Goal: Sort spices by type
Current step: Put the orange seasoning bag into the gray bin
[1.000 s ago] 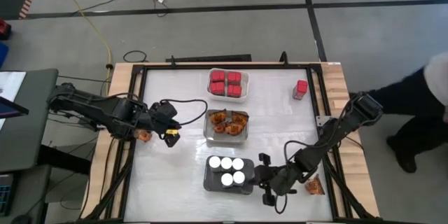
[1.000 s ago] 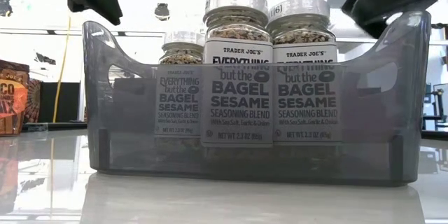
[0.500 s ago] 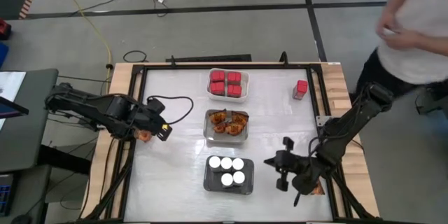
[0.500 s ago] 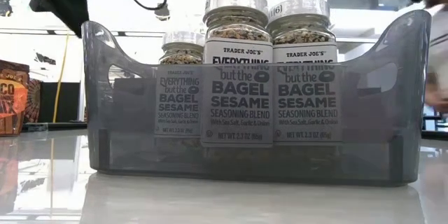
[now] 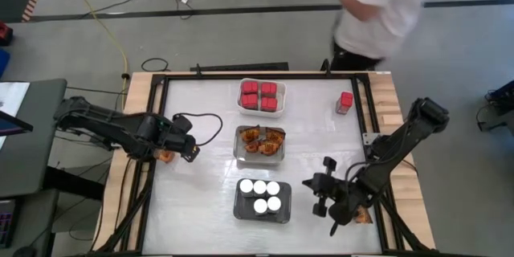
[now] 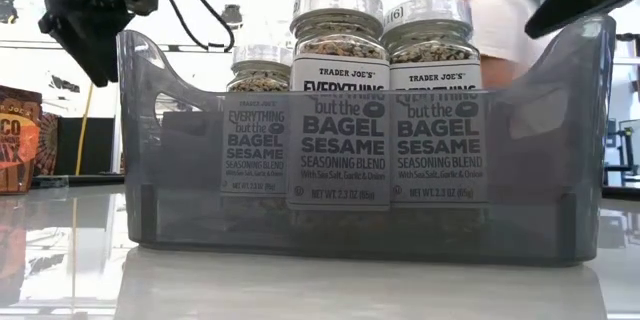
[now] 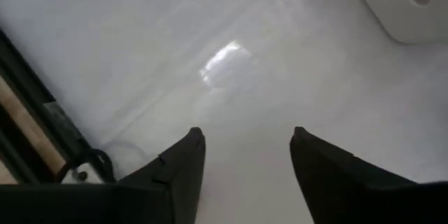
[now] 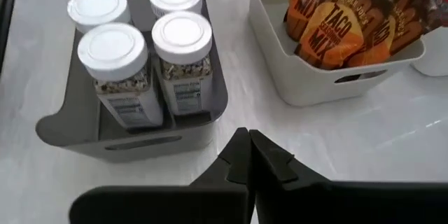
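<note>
While the right gripper [image 5: 320,195] is clenched empty at 5 o'clock and the left gripper [image 7: 245,147] released at 9, the stray red box [image 5: 345,102] at 1 o'clock appears rigid and light; grasp across its flat sides.

White table [image 5: 201,209], three trays, lone red container [image 5: 345,102], perhaps two stray packets
</note>
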Robot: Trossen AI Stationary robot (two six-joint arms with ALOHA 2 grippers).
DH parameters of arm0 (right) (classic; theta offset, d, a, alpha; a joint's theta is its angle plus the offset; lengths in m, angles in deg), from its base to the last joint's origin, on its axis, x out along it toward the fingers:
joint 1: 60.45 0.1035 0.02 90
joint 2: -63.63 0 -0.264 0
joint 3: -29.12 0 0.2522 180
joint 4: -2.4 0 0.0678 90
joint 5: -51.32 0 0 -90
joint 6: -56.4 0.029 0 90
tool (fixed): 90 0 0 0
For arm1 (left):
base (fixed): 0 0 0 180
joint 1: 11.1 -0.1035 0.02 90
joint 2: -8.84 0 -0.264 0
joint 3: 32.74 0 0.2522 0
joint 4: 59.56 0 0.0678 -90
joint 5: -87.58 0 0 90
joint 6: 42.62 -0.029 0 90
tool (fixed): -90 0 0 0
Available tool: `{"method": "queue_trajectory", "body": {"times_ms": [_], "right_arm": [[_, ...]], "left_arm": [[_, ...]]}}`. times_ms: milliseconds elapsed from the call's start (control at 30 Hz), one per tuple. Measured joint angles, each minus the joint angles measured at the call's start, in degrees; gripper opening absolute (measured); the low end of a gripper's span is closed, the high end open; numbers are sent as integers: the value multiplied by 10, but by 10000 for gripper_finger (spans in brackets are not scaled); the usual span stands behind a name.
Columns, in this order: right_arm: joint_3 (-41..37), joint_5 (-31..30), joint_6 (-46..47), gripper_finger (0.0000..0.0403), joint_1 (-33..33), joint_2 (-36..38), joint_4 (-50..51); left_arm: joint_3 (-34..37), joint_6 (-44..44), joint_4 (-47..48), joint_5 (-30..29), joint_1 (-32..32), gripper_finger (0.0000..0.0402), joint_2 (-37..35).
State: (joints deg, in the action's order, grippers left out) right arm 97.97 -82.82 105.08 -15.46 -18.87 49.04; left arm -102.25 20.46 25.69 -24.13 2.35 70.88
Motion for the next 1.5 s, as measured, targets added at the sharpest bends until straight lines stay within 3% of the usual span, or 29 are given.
{"method": "queue_trajectory", "body": {"times_ms": [167,700,1200,1333,1500], "right_arm": [[0,0,10,26,0,-11,-4],[0,0,55,28,0,-12,-4],[0,0,52,27,-2,-12,-16],[0,0,48,27,-2,-12,-16],[0,0,48,27,-1,-12,-5]], "left_arm": [[0,-7,31,2,-44,223,-4],[1,16,160,11,-142,224,-5],[82,68,166,145,-134,223,-5],[91,79,161,192,-116,188,-5],[93,79,161,216,-97,76,-5]]}}
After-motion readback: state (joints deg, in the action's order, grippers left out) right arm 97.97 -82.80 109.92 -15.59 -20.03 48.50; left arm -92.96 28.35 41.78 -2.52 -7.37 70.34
